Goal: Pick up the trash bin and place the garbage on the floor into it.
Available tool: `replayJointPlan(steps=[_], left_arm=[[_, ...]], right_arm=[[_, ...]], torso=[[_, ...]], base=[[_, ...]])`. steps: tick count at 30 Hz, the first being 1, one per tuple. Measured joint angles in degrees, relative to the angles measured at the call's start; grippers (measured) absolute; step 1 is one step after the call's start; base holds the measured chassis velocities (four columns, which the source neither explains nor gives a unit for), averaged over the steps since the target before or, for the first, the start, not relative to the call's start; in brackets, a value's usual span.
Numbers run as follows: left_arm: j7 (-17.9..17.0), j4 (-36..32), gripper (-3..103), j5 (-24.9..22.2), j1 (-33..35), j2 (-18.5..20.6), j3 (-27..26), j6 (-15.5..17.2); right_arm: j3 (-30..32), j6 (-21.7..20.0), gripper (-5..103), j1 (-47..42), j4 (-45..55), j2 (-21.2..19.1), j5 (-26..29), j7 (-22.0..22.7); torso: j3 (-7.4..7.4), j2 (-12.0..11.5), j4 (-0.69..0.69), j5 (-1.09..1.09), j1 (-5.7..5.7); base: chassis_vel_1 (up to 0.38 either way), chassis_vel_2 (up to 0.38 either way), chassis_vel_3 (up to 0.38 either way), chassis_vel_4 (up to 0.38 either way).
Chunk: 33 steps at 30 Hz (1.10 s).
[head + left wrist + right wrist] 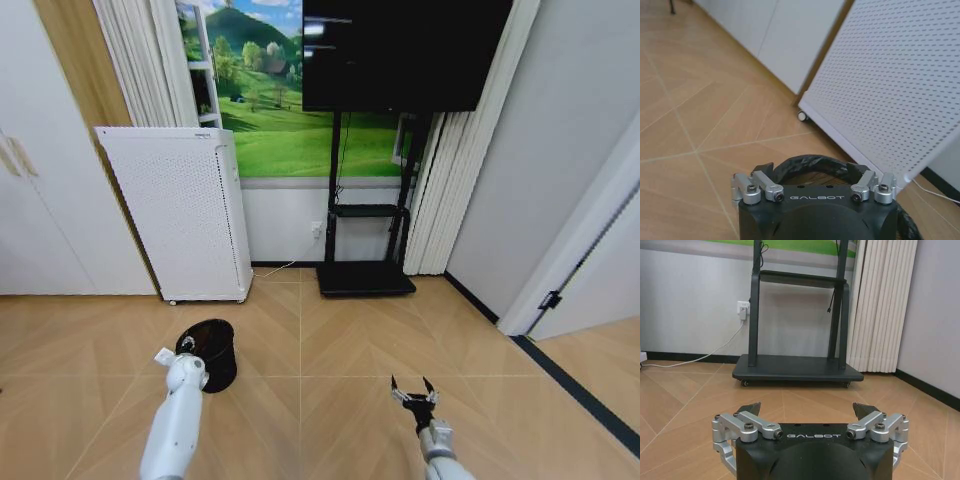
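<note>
- Wood-pattern floor (330, 350) covers the room in a chevron layout; it looks flat and bare around me, with no litter on the stretch in view.
- Background: a white perforated appliance (180, 210) on casters stands against the wall on my left, a black screen stand (366, 240) with a dark display sits ahead, and pale curtains (885, 305) hang to the right of the stand.
- Task object: the trash bin (212, 350) stands upright on the floor, near the appliance and directly in front of my left arm.
- Left claw (812, 176): positioned at the bin's rim, fingers spread to either side of the near rim arc. No pinch is held now as far as I can judge.
- Right claw (413, 392): held low over bare floor, well apart from the bin, fingers spread, holding nothing.
- Step in hand, by my judgement: letting go of the bin, the end of this stage.
- Next move requires: drawing the open left claw away from the bin, leaving it standing on the floor. The light bin may tip if contacted off-centre.
</note>
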Motion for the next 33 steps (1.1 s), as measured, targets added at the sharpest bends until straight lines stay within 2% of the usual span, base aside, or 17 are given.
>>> replayJointPlan(steps=[1,2,3,4,5,6,8,9,13,14,17,21,25,33], left_arm=[[0.0,0.0,77,0.0,0.0,0.0,0.0,0.0],[2.1,-2.4,88,2.9,1.3,-0.4,0.1,0.6],[4.2,-5.0,93,5.0,2.8,-0.8,0.4,1.4],[4.2,-5.0,93,5.0,2.8,-0.8,0.4,1.4],[6.7,-8.3,97,7.6,4.7,-1.2,0.8,2.0],[6.7,-8.3,97,7.6,4.7,-1.2,0.8,2.0],[14.0,-14.6,100,15.3,9.3,-2.4,1.5,2.6],[14.0,-14.6,100,15.3,9.3,-2.4,1.5,2.6],[22.0,-20.1,100,21.6,14.8,-2.5,4.3,2.9],[22.0,-20.1,100,21.6,14.8,-2.5,4.3,2.9],[25.2,-23.8,100,25.8,19.3,-2.4,7.8,2.5],[27.0,-26.4,100,27.7,23.0,-1.9,11.0,2.3],[27.4,-28.8,100,28.7,26.1,-1.8,13.8,2.6],[26.8,-30.2,100,30.8,28.0,-3.2,14.5,3.7]], right_arm=[[0.0,0.0,100,0.0,0.0,0.0,0.0,0.0],[0.2,-0.7,100,0.0,0.4,0.0,0.3,-0.5],[0.2,-0.9,100,0.1,0.6,0.1,0.6,-0.7],[0.2,-0.9,100,0.1,0.6,0.1,0.6,-0.7],[0.2,-0.9,100,0.2,0.6,0.2,0.7,-0.8],[0.2,-0.9,100,0.2,0.6,0.2,0.7,-0.8],[0.2,-1.3,100,0.3,1.1,0.3,2.0,-0.8],[0.2,-1.3,100,0.3,1.1,0.3,2.0,-0.8],[0.1,-2.3,100,0.4,2.0,0.6,4.5,-0.7],[0.1,-2.3,100,0.4,2.0,0.6,4.5,-0.7],[0.2,-2.7,100,1.3,1.7,1.0,5.7,-0.4],[0.6,-2.9,100,2.3,1.4,1.3,6.2,0.2],[0.7,-3.0,100,2.9,1.1,1.6,6.2,0.5],[0.5,-2.9,100,3.0,0.9,2.1,5.9,0.8]], torso=[[0.00,0.0,0.00,0.00,0.00],[0.00,0.0,0.00,0.00,0.00],[0.00,0.0,0.00,0.00,0.00],[0.00,0.0,0.00,0.00,0.00],[0.00,0.0,0.01,0.00,0.00],[0.00,0.0,0.01,0.00,0.00],[0.00,0.0,0.00,0.02,0.00],[0.00,0.0,0.00,0.02,0.00],[0.00,0.0,0.00,0.02,-0.01],[0.00,0.0,0.00,0.02,-0.01],[0.00,0.0,0.00,0.02,-0.01],[0.00,0.0,0.01,0.00,-0.01],[0.00,0.0,0.01,-0.01,-0.01],[0.00,0.0,0.00,0.00,-0.01]], base=[[0.000,0.000,0.000,0.000],[0.000,0.000,0.000,0.000],[0.000,0.000,0.000,0.000],[0.000,0.000,0.000,0.000],[0.000,0.000,0.000,0.000],[0.000,0.000,0.000,0.000],[0.000,0.000,0.000,0.000],[0.000,0.000,0.000,0.000],[0.000,0.000,0.000,0.000],[0.000,0.000,0.000,0.000],[0.000,0.000,0.000,0.000],[0.000,0.000,0.000,0.000],[0.000,0.000,0.000,0.000],[0.000,0.000,0.000,0.000]])
